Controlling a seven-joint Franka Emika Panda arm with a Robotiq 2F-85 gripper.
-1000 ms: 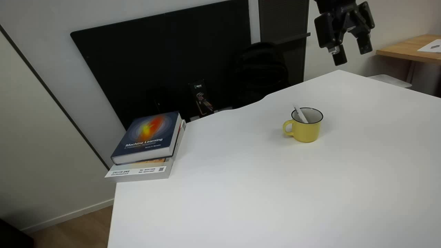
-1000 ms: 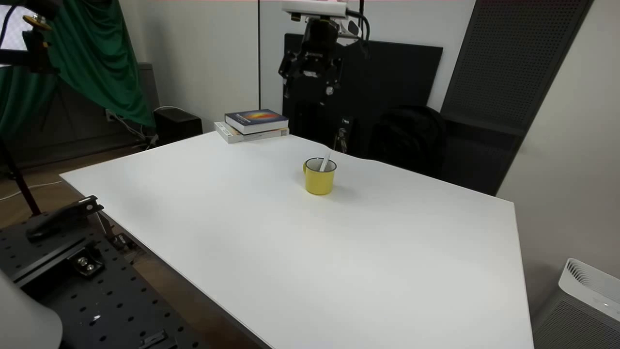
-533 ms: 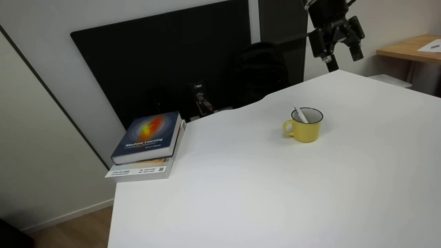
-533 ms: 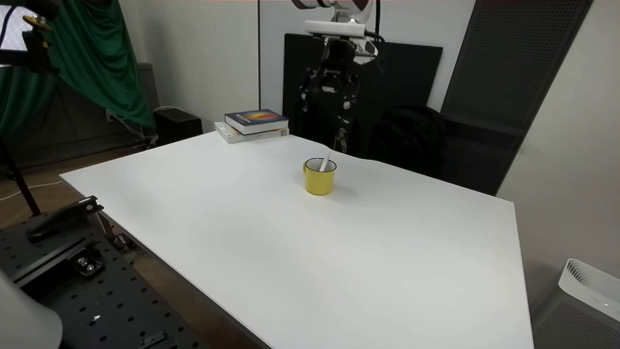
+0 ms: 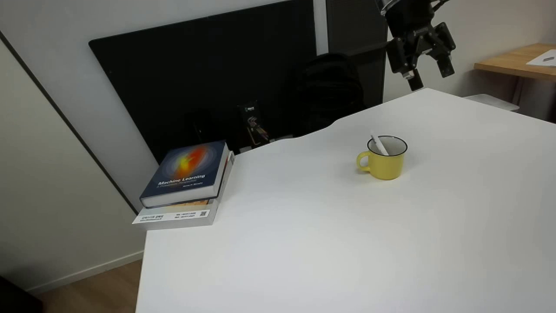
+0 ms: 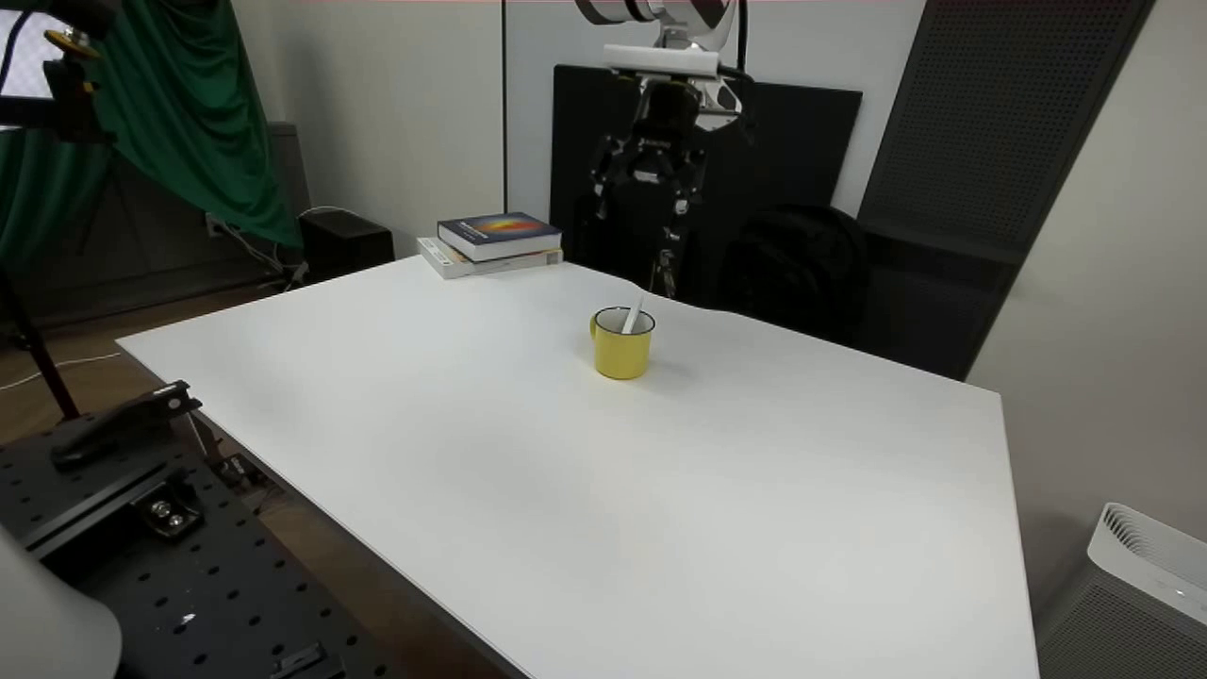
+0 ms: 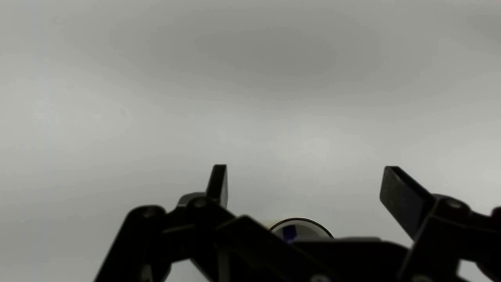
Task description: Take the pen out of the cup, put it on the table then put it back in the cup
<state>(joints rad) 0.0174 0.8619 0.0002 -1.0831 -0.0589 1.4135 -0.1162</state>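
Note:
The yellow cup stands upright on the white table in both exterior views (image 5: 388, 167) (image 6: 621, 357). The whitish pen (image 5: 378, 144) leans inside it, its upper end above the rim on the handle side. The pen also shows in an exterior view (image 6: 633, 316). In the wrist view the cup's rim and pale inside (image 7: 309, 230) show at the bottom, partly hidden by the gripper, with the pen's dark blue end (image 7: 289, 232) in it. My gripper (image 7: 305, 174) is open and empty. In both exterior views the gripper (image 5: 430, 75) (image 6: 639, 213) is well above the table (image 5: 304, 243), apart from the cup.
Two stacked books (image 5: 186, 174) lie at a table corner; they also show in an exterior view (image 6: 500, 236). A black backpack (image 5: 332, 82) and dark board (image 5: 208, 69) stand behind the table. A wooden desk (image 5: 512, 61) stands farther off. A white appliance (image 6: 1150, 566) stands beside the table.
My gripper has moved down and sideways, left in an exterior view and right in another, mostly in the first half second, then only slightly. It stays open. The cup and pen have not moved.

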